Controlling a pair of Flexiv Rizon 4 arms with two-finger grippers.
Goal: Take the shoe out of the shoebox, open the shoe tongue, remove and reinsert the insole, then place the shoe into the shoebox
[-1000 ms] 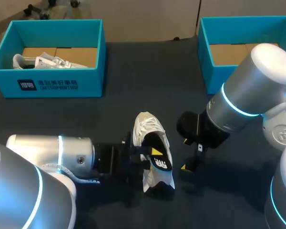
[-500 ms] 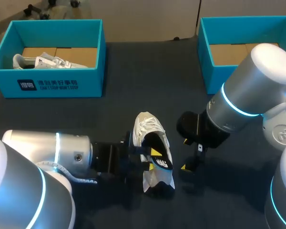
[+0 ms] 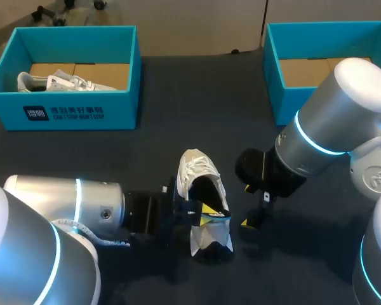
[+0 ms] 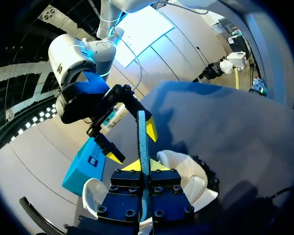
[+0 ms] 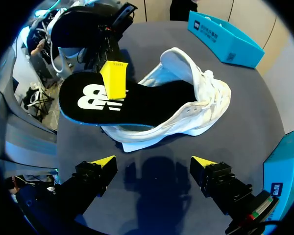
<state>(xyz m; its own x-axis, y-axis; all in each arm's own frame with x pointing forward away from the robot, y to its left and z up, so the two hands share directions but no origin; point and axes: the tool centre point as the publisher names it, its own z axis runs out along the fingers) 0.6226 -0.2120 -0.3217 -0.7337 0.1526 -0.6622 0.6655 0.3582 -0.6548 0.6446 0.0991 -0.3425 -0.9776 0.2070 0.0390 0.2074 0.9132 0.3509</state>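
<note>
Since a second ago the insole (image 5: 147, 100) has tilted edge-on to the head view. Left gripper (image 5: 113, 88) pinches its heel, its toe inside the shoe (image 5: 201, 105) on the table (image 3: 178, 95). Right gripper (image 5: 152, 169) hovers wide beside. Insole reinsertion seems in hand; next, let go, regrip and push it further in.

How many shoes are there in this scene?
2. One white shoe lies on the table near its middle, insole partly out; a second shoe sits in the left shoebox. The right shoebox floor is partly hidden.
</note>
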